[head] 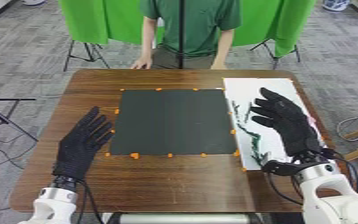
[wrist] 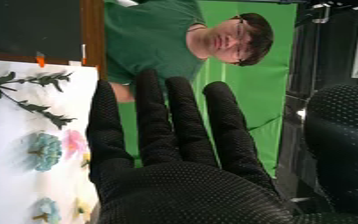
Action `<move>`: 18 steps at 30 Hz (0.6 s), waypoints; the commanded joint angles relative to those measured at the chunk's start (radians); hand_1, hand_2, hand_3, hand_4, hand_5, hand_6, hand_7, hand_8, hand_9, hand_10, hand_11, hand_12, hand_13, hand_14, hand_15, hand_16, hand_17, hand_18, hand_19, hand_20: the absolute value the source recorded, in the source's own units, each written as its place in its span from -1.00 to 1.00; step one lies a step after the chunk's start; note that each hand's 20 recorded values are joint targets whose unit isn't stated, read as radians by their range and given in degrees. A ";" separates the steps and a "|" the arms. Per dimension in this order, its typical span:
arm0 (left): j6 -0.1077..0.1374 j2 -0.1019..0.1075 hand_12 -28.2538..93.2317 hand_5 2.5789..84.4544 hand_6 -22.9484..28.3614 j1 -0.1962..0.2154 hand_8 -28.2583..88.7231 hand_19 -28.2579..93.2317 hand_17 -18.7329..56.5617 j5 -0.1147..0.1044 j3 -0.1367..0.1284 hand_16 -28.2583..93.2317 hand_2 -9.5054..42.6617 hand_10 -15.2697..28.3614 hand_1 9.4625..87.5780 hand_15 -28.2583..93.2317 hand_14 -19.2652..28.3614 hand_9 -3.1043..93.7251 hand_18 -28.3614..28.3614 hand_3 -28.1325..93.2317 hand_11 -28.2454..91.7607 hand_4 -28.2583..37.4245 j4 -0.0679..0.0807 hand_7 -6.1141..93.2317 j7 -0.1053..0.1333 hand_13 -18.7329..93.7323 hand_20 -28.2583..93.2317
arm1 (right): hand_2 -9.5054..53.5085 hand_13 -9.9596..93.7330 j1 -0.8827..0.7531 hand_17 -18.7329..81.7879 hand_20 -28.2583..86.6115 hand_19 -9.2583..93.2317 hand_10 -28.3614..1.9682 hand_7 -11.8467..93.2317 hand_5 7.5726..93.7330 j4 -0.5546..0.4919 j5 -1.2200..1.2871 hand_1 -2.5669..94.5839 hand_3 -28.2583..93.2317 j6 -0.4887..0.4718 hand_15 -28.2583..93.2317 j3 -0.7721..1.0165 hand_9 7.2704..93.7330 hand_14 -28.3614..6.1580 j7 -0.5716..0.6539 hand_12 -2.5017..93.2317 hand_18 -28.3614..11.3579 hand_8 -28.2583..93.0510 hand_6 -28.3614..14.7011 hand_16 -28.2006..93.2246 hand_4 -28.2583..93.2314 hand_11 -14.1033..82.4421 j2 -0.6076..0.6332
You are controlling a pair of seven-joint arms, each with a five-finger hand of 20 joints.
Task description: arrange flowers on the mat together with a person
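Several flowers point(wrist: 44, 151) on white sheet point(head: 246, 89), right hand point(head: 287, 121) above.

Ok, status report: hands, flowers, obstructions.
Left hand open beside dark mat. Right hand open above white sheet. Flowers on sheet, head view partly blocked by right hand.

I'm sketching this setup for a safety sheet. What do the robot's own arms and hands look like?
The left arm and right arm are white with rounded casings. Black cables run by both wrists. The left robot hand and right robot hand wear black fabric gloves; the right wrist view shows fine dots across the right one's fabric.
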 commanded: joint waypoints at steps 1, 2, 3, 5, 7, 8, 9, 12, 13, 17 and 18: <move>0.004 0.005 -0.30 -0.31 0.00 -0.001 -0.66 0.18 -0.82 0.000 -0.010 -0.48 -0.52 0.20 -0.55 -0.23 0.40 -0.41 0.76 0.64 -0.31 -0.91 0.004 -0.61 -0.001 -0.31 -0.40 | -0.38 -0.22 -0.010 -0.54 -0.11 0.05 -0.10 -0.49 -0.41 -0.005 -0.009 -0.69 0.81 -0.005 -0.21 0.004 -0.35 -0.09 -0.016 -0.54 -0.70 -0.69 0.07 -0.12 -0.96 -0.49 0.000; 0.002 0.004 -0.30 -0.31 0.00 -0.002 -0.66 0.18 -0.82 -0.001 -0.008 -0.48 -0.52 0.20 -0.55 -0.24 0.40 -0.41 0.76 0.64 -0.31 -0.91 0.004 -0.61 -0.004 -0.31 -0.40 | -0.38 -0.21 -0.011 -0.54 -0.11 0.05 -0.10 -0.49 -0.41 -0.005 -0.004 -0.70 0.81 -0.008 -0.21 0.005 -0.35 -0.09 -0.013 -0.54 -0.70 -0.69 0.07 -0.12 -0.96 -0.49 0.000; -0.001 0.000 -0.30 -0.31 0.00 -0.002 -0.66 0.18 -0.82 0.002 -0.005 -0.48 -0.52 0.20 -0.55 -0.24 0.40 -0.41 0.76 0.64 -0.31 -0.91 0.005 -0.61 0.000 -0.31 -0.40 | -0.38 -0.21 -0.010 -0.54 -0.11 0.05 -0.10 -0.48 -0.41 -0.005 -0.003 -0.70 0.81 -0.008 -0.21 0.005 -0.35 -0.09 -0.010 -0.53 -0.70 -0.70 0.07 -0.12 -0.96 -0.49 0.000; -0.006 -0.004 -0.30 -0.31 0.00 0.000 -0.66 0.18 -0.82 0.003 0.001 -0.48 -0.53 0.20 -0.55 -0.23 0.40 -0.42 0.76 0.64 -0.31 -0.91 0.005 -0.61 -0.001 -0.31 -0.40 | -0.37 -0.21 -0.011 -0.54 -0.11 0.05 -0.11 -0.49 -0.41 -0.005 -0.009 -0.70 0.81 -0.007 -0.21 0.006 -0.35 -0.09 -0.014 -0.54 -0.70 -0.70 0.07 -0.13 -0.96 -0.49 -0.001; -0.012 -0.006 -0.30 -0.31 0.00 -0.003 -0.66 0.18 -0.82 0.004 0.004 -0.48 -0.53 0.20 -0.55 -0.23 0.40 -0.42 0.76 0.64 -0.31 -0.91 0.009 -0.61 -0.008 -0.31 -0.40 | -0.37 -0.21 -0.007 -0.54 -0.11 0.05 -0.11 -0.49 -0.41 -0.004 -0.007 -0.70 0.81 0.000 -0.21 0.006 -0.35 -0.09 -0.017 -0.54 -0.70 -0.70 0.07 -0.13 -0.96 -0.49 -0.002; -0.013 -0.004 -0.30 -0.31 0.00 -0.009 -0.66 0.18 -0.82 0.004 0.007 -0.48 -0.53 0.20 -0.55 -0.23 0.40 -0.42 0.76 0.64 -0.31 -0.91 0.012 -0.61 -0.009 -0.31 -0.40 | -0.37 -0.21 -0.006 -0.54 -0.11 0.05 -0.12 -0.49 -0.41 -0.003 -0.008 -0.70 0.81 0.004 -0.21 0.005 -0.35 -0.09 -0.019 -0.54 -0.70 -0.70 0.07 -0.13 -0.96 -0.49 -0.002; -0.011 -0.003 -0.30 -0.31 0.00 -0.014 -0.66 0.18 -0.82 0.003 0.009 -0.48 -0.53 0.20 -0.55 -0.23 0.40 -0.42 0.76 0.64 -0.31 -0.91 0.015 -0.61 -0.009 -0.31 -0.40 | -0.37 -0.21 -0.001 -0.54 -0.11 0.05 -0.12 -0.49 -0.41 -0.001 -0.009 -0.70 0.81 0.004 -0.21 0.004 -0.35 -0.09 -0.018 -0.54 -0.70 -0.70 0.07 -0.13 -0.96 -0.49 -0.001; -0.011 -0.002 -0.30 -0.30 0.00 -0.019 -0.66 0.18 -0.82 0.005 0.013 -0.48 -0.53 0.20 -0.55 -0.23 0.40 -0.42 0.76 0.64 -0.31 -0.91 0.015 -0.61 -0.010 -0.31 -0.40 | -0.37 -0.21 -0.002 -0.54 -0.11 0.06 -0.12 -0.49 -0.41 0.000 -0.007 -0.70 0.81 0.001 -0.21 0.004 -0.34 -0.09 -0.014 -0.54 -0.70 -0.70 0.06 -0.13 -0.96 -0.49 -0.005; -0.012 -0.002 -0.30 -0.30 0.00 -0.020 -0.66 0.18 -0.82 0.004 0.014 -0.48 -0.53 0.20 -0.55 -0.23 0.40 -0.42 0.76 0.64 -0.31 -0.91 0.016 -0.61 -0.012 -0.31 -0.40 | -0.37 -0.21 -0.004 -0.54 -0.11 0.06 -0.12 -0.49 -0.41 -0.001 -0.007 -0.70 0.81 -0.006 -0.21 0.006 -0.34 -0.09 -0.011 -0.54 -0.70 -0.70 0.06 -0.13 -0.96 -0.49 -0.009; -0.012 -0.003 -0.30 -0.30 0.00 -0.023 -0.66 0.18 -0.82 0.002 0.014 -0.48 -0.53 0.21 -0.55 -0.23 0.40 -0.41 0.76 0.64 -0.31 -0.91 0.019 -0.61 -0.017 -0.31 -0.40 | -0.37 -0.21 0.018 -0.54 -0.11 0.06 -0.12 -0.49 -0.41 0.008 -0.014 -0.69 0.81 -0.016 -0.21 -0.007 -0.34 -0.09 -0.009 -0.54 -0.70 -0.69 0.06 -0.13 -0.96 -0.49 -0.014; -0.013 -0.003 -0.30 -0.30 0.00 -0.024 -0.66 0.18 -0.82 0.003 0.014 -0.48 -0.52 0.21 -0.55 -0.23 0.40 -0.41 0.76 0.64 -0.31 -0.91 0.020 -0.61 -0.016 -0.31 -0.40 | -0.37 -0.21 0.018 -0.54 -0.11 0.06 -0.12 -0.49 -0.41 0.007 -0.016 -0.69 0.81 -0.019 -0.21 -0.006 -0.34 -0.09 -0.007 -0.54 -0.70 -0.69 0.06 -0.13 -0.96 -0.49 -0.016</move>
